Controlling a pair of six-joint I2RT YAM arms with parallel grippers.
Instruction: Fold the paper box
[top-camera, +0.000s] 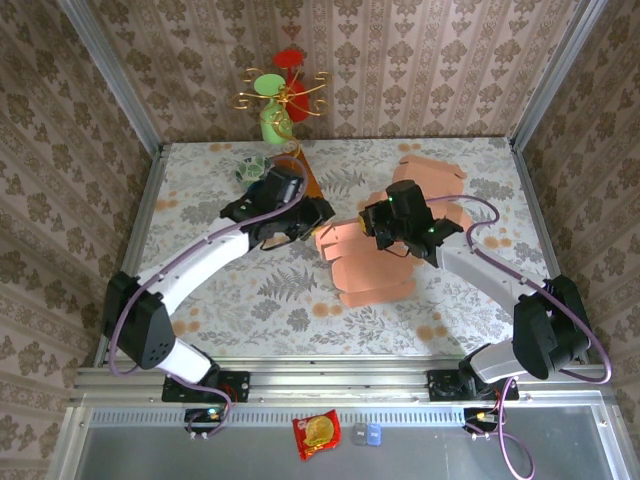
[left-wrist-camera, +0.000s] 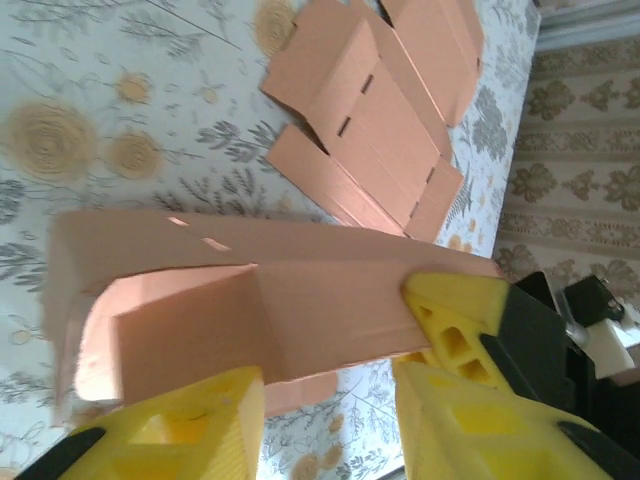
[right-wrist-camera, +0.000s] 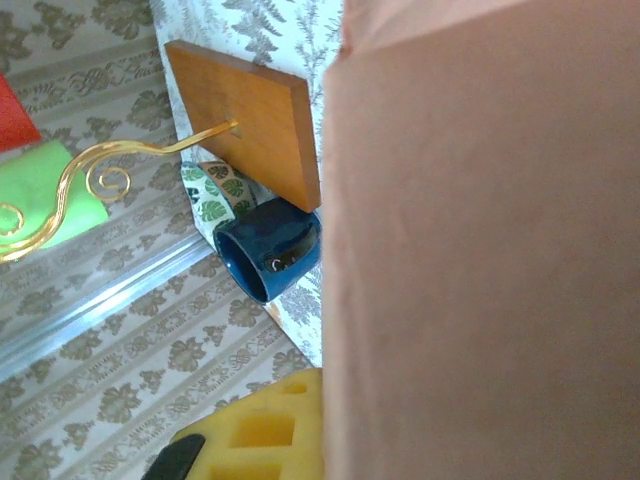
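The paper box (top-camera: 365, 262) is found at the middle of the table (top-camera: 250, 300), partly raised. One long wall is stood up and an end flap (left-wrist-camera: 180, 330) is bent inward, while the lower panels lie flat toward 6 o'clock. The right gripper (top-camera: 388, 228) is set over the box's 12 o'clock edge with its jaws clenched. A panel is judged to be pinched there, since card is pressed flat beside the yellow finger (right-wrist-camera: 260, 430). The left gripper (top-camera: 300, 226) is placed at the box's 9 o'clock end. Its jaws are held apart with nothing pinched, and one fingertip (left-wrist-camera: 430, 300) is laid against the standing wall.

Several failures can be expected from here. The half-bent flap may spring open if it is released before its crease is set. The wall may be buckled off its score line if it is pushed at one end while clamped at the other. The light card may be twisted or dragged across the table, or torn at its slots.

Room is tightest toward 11 o'clock. The wooden base (right-wrist-camera: 250, 120) of a gilt wire stand (top-camera: 285, 95), a blue cup (right-wrist-camera: 270, 250) and a leaf-patterned cup or bowl are gathered near the left gripper. A second flat blank (top-camera: 432, 172) lies near the box at 1 o'clock and could be swept by the right arm. Open table is offered from 6 to 8 o'clock, and the side walls at 3 and 9 o'clock stand well apart from the work.
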